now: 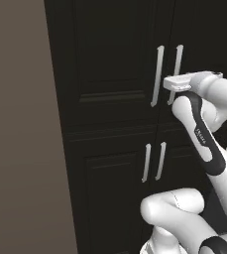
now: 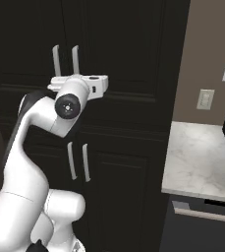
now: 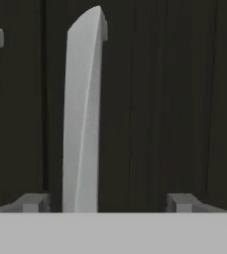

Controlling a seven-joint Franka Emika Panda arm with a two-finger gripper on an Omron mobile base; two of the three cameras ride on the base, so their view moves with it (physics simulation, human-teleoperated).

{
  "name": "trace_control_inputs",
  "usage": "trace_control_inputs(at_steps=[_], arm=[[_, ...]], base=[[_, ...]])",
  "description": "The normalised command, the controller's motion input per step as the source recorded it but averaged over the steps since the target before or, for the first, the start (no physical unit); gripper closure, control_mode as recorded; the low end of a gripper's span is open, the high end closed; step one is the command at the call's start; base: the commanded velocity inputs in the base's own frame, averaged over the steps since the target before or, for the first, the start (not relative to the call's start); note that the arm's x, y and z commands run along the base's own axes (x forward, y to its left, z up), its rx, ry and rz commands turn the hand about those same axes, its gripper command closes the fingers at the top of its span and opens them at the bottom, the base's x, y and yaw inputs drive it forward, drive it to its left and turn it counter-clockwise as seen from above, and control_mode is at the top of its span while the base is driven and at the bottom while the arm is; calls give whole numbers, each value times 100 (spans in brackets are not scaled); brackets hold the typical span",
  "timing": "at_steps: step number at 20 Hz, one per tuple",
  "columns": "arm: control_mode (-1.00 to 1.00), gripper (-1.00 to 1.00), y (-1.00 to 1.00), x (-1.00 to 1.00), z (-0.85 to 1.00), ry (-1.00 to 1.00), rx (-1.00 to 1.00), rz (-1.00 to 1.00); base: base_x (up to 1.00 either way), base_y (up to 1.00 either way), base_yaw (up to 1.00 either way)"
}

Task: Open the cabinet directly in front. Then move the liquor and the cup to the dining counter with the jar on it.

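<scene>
The tall near-black cabinet (image 1: 115,64) stands directly ahead with both doors shut. Two long pale bar handles run down its middle seam, the left handle (image 1: 157,74) and the right handle (image 1: 177,62). My gripper (image 1: 172,83) reaches level at the right handle, roughly halfway down it. In the hand view this handle (image 3: 83,124) rises between the two fingertips, nearer the left one, and my gripper (image 3: 105,202) is open with gaps on both sides. From the right base view my gripper (image 2: 55,83) sits against the handles (image 2: 75,59). The liquor, cup, dining counter and jar are out of view.
Shorter lower doors with paired handles (image 1: 153,161) sit under the tall ones. A brown wall (image 1: 21,124) borders the cabinet on the left. To the right is a marble counter (image 2: 202,157) with a wall outlet (image 2: 205,99) above it.
</scene>
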Motion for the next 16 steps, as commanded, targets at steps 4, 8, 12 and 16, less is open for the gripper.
trace_control_inputs(at_steps=[4, 8, 12, 16], arm=[[-100, -100, 0, 97, -28, 4, 2, 0], [-100, 100, 7, 100, -31, 5, 1, 0], [-100, 100, 25, 59, -12, 2, 0, -4], [-100, 100, 0, 0, 0, 0, 0, 0]], base=[[0, 0, 0], [0, 0, 0], [0, 0, 0], [0, 0, 0]])
